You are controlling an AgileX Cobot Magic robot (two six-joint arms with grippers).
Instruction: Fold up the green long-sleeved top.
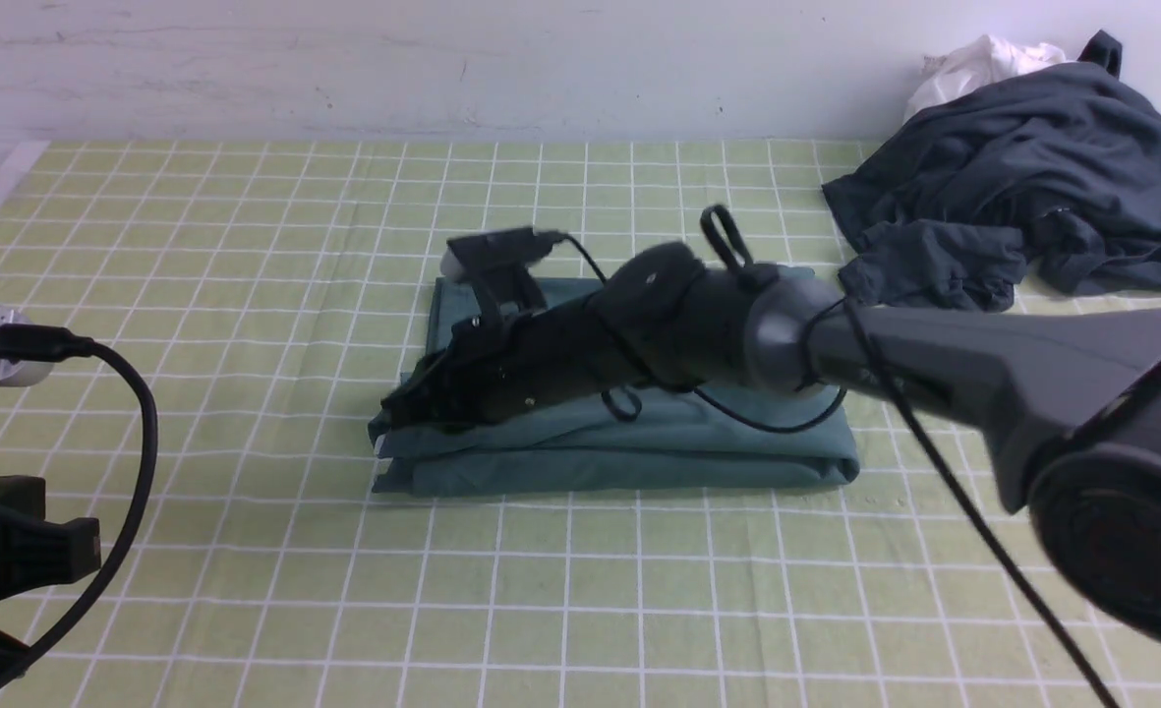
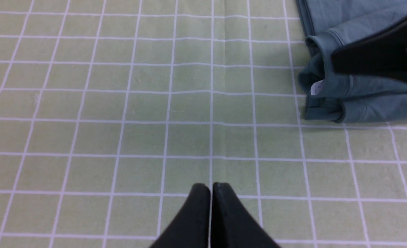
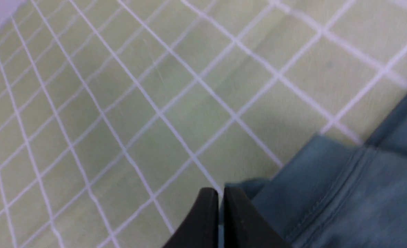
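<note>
In the front view, the top [image 1: 639,467] lies in the middle of the table [image 1: 737,600], bunched into a wide bundle that runs from left to right. Its dark teal-green fabric overlaps in several layers: one band forms the near edge, other folds lie above it, and further fabric shows behind your right arm [image 1: 895,344]. Loose folds gather at the bundle's left end, where a small white patch [image 2: 317,88] shows in the left wrist view. The table surface is pale green, marked with a grid of light lines.

Your right arm reaches in from the right and passes over the top, hiding part of it from you. Your right gripper [image 3: 221,191] is at the left end of the bundle; its fingertips stand nearly together, with a narrow gap between them. You cannot tell from these views whether any fabric is pinched there. In the right wrist view, folds of the top lie just behind and beside the fingertips.

Your left gripper [image 2: 211,186] is closed and holds nothing. It is well apart from the top, over a bare part of the table. Your left arm [image 1: 15,531] shows at the left edge of the front view, with a black cable [image 1: 147,433] curving beside it.

At the far right of the table, you see a rumpled dark grey garment [image 1: 1032,147], with a white cloth [image 1: 983,71] partly visible behind it.
</note>
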